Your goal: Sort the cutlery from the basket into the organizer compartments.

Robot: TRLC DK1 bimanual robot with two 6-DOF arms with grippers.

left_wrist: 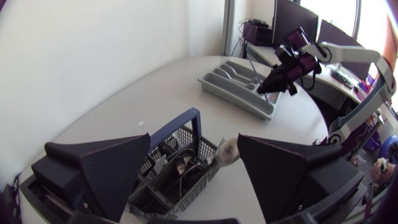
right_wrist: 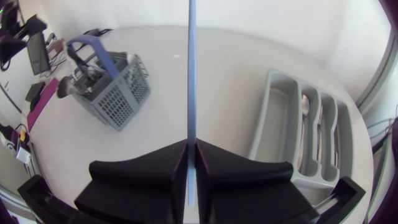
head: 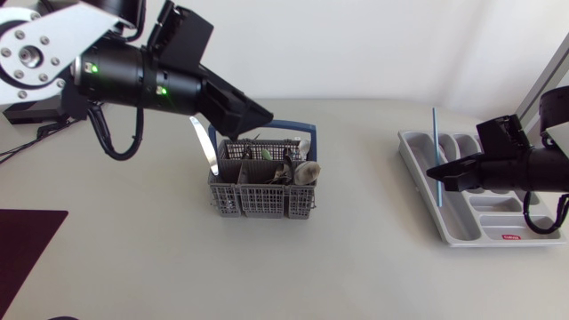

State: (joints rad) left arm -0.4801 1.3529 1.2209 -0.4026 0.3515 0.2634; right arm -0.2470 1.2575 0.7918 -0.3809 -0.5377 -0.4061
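Briefly: a thin blue rod (head: 436, 142) is being gripped between the clenched fingers of the right gripper (head: 433, 172), sticking out past them both ways, over the grey organizer (head: 411, 142) edge nearest the basket (head: 262, 197). A red label (head: 509, 236) is showing on the organizer (print too small to be read). The left gripper (head: 265, 114) is being held spread wide, released, above the basket; cutlery (head: 298, 169) is sitting inside.

Pale table (head: 356, 240) — dark maroon mat (head: 27, 240) at its left edge.
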